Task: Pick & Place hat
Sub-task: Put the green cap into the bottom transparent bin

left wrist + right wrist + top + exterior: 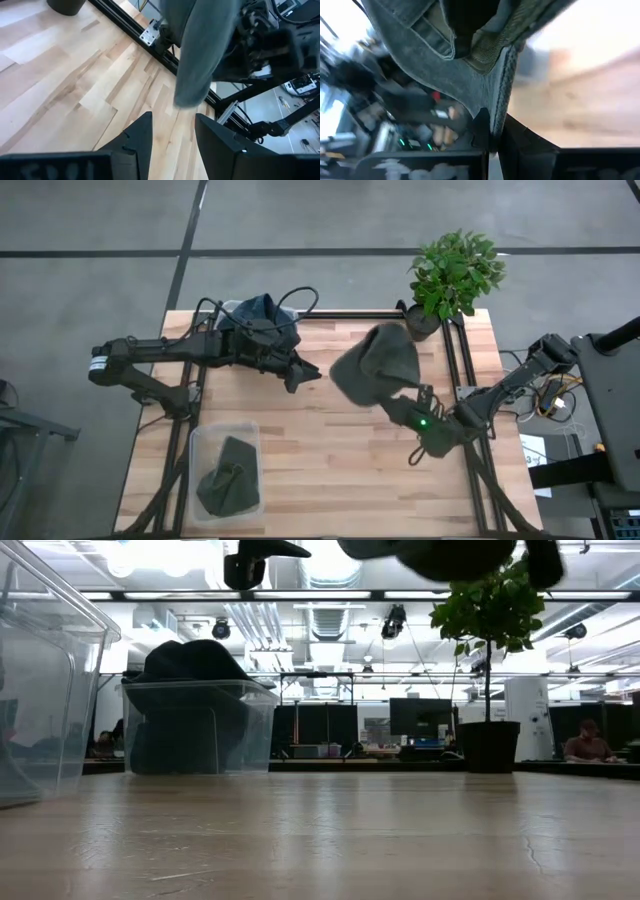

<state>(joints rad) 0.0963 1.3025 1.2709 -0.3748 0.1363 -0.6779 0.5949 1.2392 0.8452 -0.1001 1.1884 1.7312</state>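
A grey-green hat [375, 365] hangs in the air over the table's right half, carried by my right gripper [408, 408], which is shut on it; the hat also shows at the top of the low view [430, 555] and fills the right wrist view [445, 65]. My left gripper [305, 373] hovers open above the table's middle, just left of the hat, touching nothing; its wrist view [172, 135] shows the hat [200, 50] hanging ahead of its fingers. A second dark green hat [230, 475] lies in a clear bin. My right gripper pinches the hat's stitched rim [501, 102] between its two fingers [480, 127], coming from the table's right side. The hat is lifted clear of the table, with its slack body spread away from the fingers toward the table's far left.
A clear bin [205, 440] sits at the near left corner. Another clear bin [232, 308] holding dark blue hats [262, 313] stands at the far left, under the left arm. A potted plant [455, 275] stands at the far right corner. Bare wood [340, 470] spans the near middle.
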